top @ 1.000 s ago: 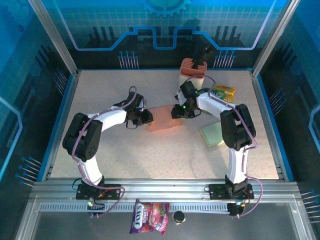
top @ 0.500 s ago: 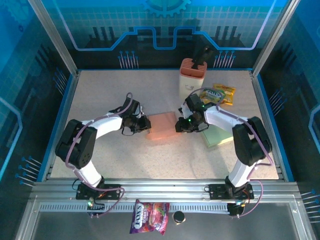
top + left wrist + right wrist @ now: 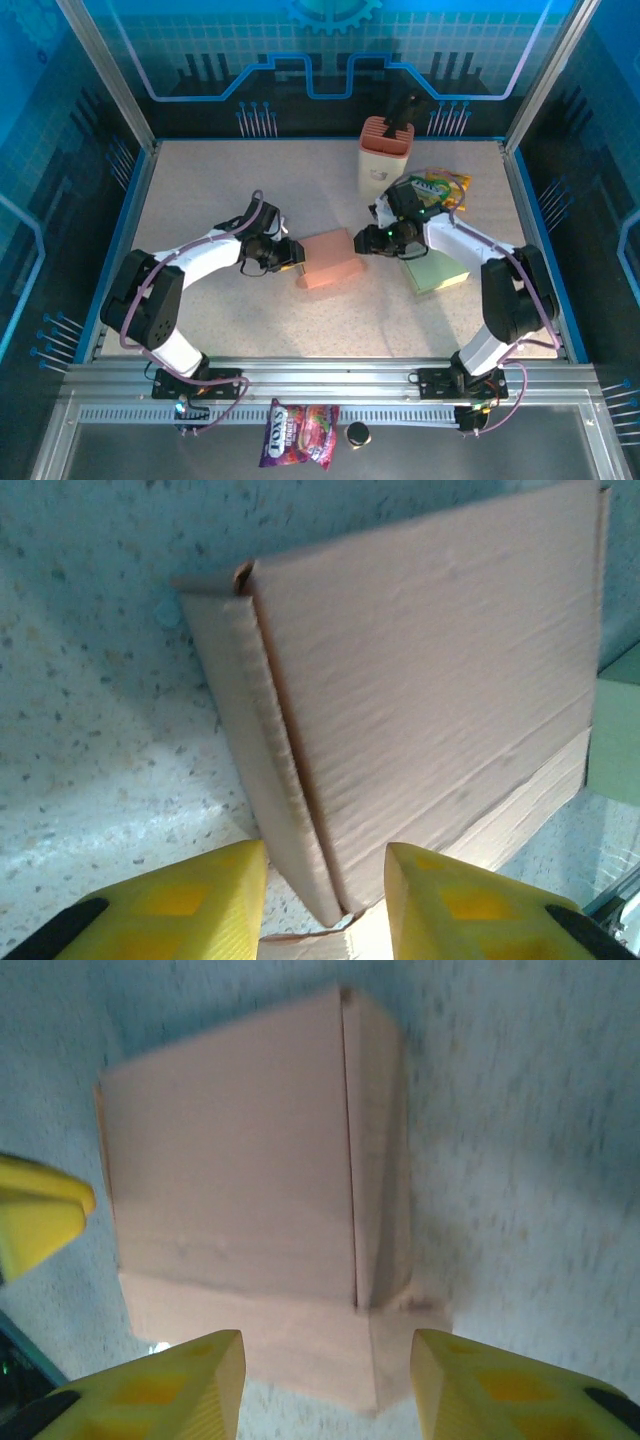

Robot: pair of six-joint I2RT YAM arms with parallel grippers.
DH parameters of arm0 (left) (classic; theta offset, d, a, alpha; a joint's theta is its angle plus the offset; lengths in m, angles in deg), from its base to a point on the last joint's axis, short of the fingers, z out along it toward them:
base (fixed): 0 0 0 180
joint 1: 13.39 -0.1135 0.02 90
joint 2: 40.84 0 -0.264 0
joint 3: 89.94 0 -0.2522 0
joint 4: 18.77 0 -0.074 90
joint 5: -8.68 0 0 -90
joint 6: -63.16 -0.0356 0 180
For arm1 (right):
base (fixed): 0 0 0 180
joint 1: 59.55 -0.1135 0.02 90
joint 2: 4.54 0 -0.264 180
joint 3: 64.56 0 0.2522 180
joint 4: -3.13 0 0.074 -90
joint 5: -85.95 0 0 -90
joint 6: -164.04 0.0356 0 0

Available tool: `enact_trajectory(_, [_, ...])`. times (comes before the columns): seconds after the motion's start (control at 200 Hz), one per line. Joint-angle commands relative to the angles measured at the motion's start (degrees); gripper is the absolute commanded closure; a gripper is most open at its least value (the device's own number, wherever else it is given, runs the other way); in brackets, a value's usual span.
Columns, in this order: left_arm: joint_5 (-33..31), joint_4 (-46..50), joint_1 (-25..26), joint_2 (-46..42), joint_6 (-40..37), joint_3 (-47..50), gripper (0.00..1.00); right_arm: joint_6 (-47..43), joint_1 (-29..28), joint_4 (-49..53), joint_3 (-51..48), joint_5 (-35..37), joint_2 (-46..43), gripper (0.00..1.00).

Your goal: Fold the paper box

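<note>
Pink paper box (image 3: pixel 330 260) between left pincer (image 3: pixel 325 858) and right pincer (image 3: pixel 327 1345), both spread; "FOX'S" bag (image 3: pixel 298 434)

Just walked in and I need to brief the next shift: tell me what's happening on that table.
Two robot arms are working on a pink paper box lying in the middle of the table. The left gripper sits at the box's left end and the right gripper at its right end. Both have their jaws open, the right one raised clear of the box's edge rather than clamping it. The box looks only partly folded, with a flap lying loose at one end.
</note>
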Motion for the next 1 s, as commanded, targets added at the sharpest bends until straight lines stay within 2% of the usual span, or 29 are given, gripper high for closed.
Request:
enact_trajectory(0.0, [-1.20,2.32,-0.91,-0.39,0.73,-1.81,0.60,-3.74,0.69,0.49,5.08,-1.99,5.22,0.50])
enact_trajectory(0.27, [0.15,2.38,-1.13,2.23,2.45,-1.81,0.59,-4.27,0.69,0.67,9.71,-3.47,13.02,0.50])
enact_trajectory(0.435, [1.23,-0.57,-1.13,4.07,3.66,-1.37,0.62,-3.70,0.61,-0.55,8.38,-5.04,14.54,0.58])
enact_trajectory(0.775, [1.17,-1.19,-1.13,5.50,2.60,-0.98,0.75,-1.33,0.35,-2.73,2.84,-6.77,10.59,0.73])
enact_trajectory(0.905, [0.99,-1.20,-1.14,6.08,2.04,-0.93,0.77,-0.85,0.33,-3.23,0.23,-6.91,8.13,0.74])
enact_trajectory(0.995, [1.22,-1.65,-1.13,6.39,1.86,-0.75,0.80,-0.85,0.83,-3.90,-1.32,-7.10,6.74,0.69])
